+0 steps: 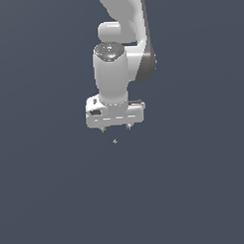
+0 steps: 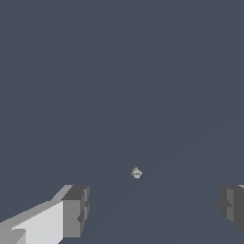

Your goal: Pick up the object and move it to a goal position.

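Exterior view has the white arm (image 1: 122, 39) hanging straight down with the tool (image 1: 116, 129) pointing at the dark counter (image 1: 47, 196). Its two fingertips (image 1: 103, 129) are spread wide – nothing between them, nothing held. The object (image 1: 114, 141) is a tiny pale speck just below the tips, roughly centred under the gap and not touching either one. From the wrist camera the tool (image 2: 152, 209) shows one finger (image 2: 75, 212) at one edge and the other at the opposite edge, well apart, and the object (image 2: 137, 173) sits beyond them on the counter (image 2: 119, 71) – a small pale blob, shape too small to make out.
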{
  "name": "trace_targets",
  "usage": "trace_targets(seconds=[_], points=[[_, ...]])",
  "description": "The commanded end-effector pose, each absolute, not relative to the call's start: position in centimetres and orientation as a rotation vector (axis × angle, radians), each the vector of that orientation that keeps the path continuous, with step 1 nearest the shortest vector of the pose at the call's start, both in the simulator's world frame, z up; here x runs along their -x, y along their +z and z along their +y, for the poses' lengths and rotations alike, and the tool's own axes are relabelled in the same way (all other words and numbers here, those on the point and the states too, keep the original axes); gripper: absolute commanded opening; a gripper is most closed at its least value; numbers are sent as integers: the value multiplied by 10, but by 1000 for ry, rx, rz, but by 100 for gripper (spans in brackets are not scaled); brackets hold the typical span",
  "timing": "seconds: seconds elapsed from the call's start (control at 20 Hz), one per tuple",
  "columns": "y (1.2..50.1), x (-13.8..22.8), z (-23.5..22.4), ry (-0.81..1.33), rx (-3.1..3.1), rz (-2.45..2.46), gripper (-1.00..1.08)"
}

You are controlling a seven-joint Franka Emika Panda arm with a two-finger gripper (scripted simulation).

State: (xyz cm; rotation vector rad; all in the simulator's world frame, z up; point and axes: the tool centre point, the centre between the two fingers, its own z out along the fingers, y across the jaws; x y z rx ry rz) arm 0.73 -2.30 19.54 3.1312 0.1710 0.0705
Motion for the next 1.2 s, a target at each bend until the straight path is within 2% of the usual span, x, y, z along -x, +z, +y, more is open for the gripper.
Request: trace_targets(seconds=[0.0,1.15], points=[[188,-6,-25,66,-3125,233,100],[92,25,-38,9,-2917,1131,100]])
